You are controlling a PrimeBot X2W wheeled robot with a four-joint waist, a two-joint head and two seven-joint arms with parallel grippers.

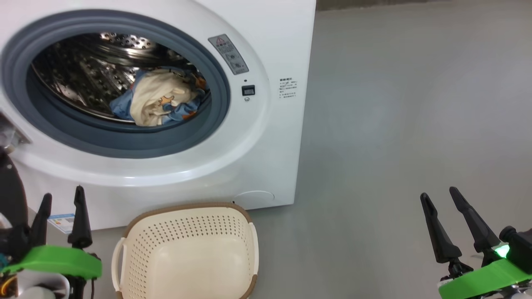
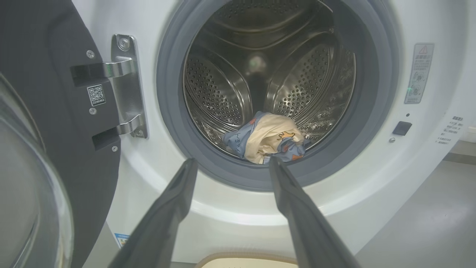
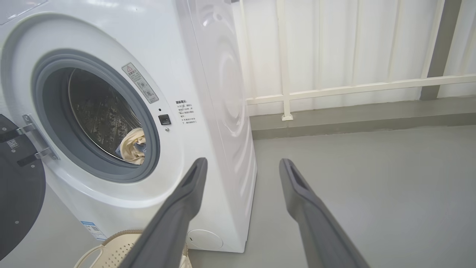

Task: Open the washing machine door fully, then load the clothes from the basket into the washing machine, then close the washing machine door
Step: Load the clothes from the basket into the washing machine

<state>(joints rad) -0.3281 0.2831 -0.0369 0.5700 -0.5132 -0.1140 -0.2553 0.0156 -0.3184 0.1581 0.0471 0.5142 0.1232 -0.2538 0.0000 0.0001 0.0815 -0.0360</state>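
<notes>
At the foot of the washing machine (image 1: 266,166), as the head view has it, the basket (image 1: 187,206) sits on the grey floor (image 1: 415,104), just in front of the white front panel, its cream perforated walls and bottom in plain sight. The clothes (image 1: 160,101), a cream piece bundled with blue bear-print cloth, lie inside the steel drum (image 1: 83,74), low and toward the front, just behind the grey seal (image 1: 124,143). The left gripper (image 1: 63,193) hovers at the lower left beside the basket, its two dark fingers spread apart with nothing between them. The right gripper (image 1: 438,192) hangs at the lower right over the floor, well apart from the machine, its fingers likewise spread and empty.

In the left wrist view, the washing machine door (image 2: 55,111) stands swung open to the left on its metal hinge (image 2: 126,85), showing its dark inner face and bulging glass. The parted fingers frame the lower rim of the opening, and the bundle in the drum lies between their tips. A strip of the basket's rim shows at the bottom edge.

In the right wrist view, the spread fingers point past the machine's right front corner toward a pale panelled wall (image 3: 353,44) with a rail (image 3: 353,88). The clothes show through the opening, the open door sits at the far left, and the basket's rim peeks out by the left finger.
</notes>
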